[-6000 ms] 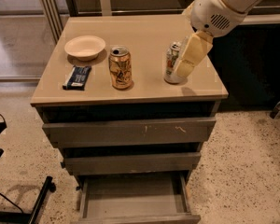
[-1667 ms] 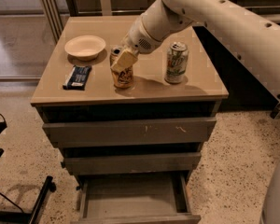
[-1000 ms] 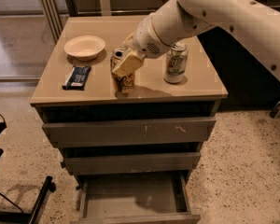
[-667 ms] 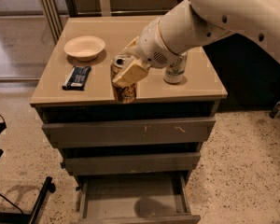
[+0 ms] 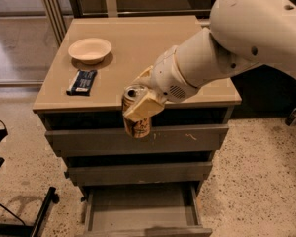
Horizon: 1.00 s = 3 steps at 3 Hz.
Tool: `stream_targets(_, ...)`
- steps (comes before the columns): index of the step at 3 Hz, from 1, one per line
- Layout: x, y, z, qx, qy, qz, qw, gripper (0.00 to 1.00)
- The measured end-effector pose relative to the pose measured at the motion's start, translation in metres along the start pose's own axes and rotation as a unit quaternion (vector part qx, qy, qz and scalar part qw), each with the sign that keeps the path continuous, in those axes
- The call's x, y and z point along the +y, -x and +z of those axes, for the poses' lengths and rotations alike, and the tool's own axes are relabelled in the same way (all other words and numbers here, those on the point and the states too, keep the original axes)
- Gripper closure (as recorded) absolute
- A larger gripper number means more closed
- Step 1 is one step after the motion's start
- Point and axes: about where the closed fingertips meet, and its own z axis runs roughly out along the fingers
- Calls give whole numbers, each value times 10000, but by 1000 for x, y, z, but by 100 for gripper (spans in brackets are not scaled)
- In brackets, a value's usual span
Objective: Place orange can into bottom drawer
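My gripper [image 5: 139,104] is shut on the orange can [image 5: 136,121] and holds it upright in the air, just in front of the cabinet's front edge, a little above the level of the cabinet top. The can's silver top shows between the fingers; its orange-gold body hangs below them. The bottom drawer [image 5: 140,207] stands pulled open below, its grey interior showing with nothing in it. The white arm reaches in from the upper right and hides the right part of the cabinet top.
On the cabinet top [image 5: 138,48] sit a pale bowl [image 5: 90,49] at the back left and a dark flat packet [image 5: 82,81] near the left edge. The two upper drawers [image 5: 138,139] are closed. A black frame [image 5: 24,216] stands on the floor at the left.
My gripper came from the white-and-green can to the orange can, closed on it, lifted it off the cabinet top and carried it forward past the front edge. The white-and-green can is now hidden behind the arm.
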Motion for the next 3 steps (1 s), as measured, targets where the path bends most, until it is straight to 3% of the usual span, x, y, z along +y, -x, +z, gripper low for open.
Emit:
stream_targets(1, 0, 0, 0, 0, 0, 0, 10000, 100)
stream_targets(2, 21, -22, 18, 4, 37, 46, 10000, 100)
stream_targets(3, 70, -85, 81, -248, 18, 84, 9997, 100)
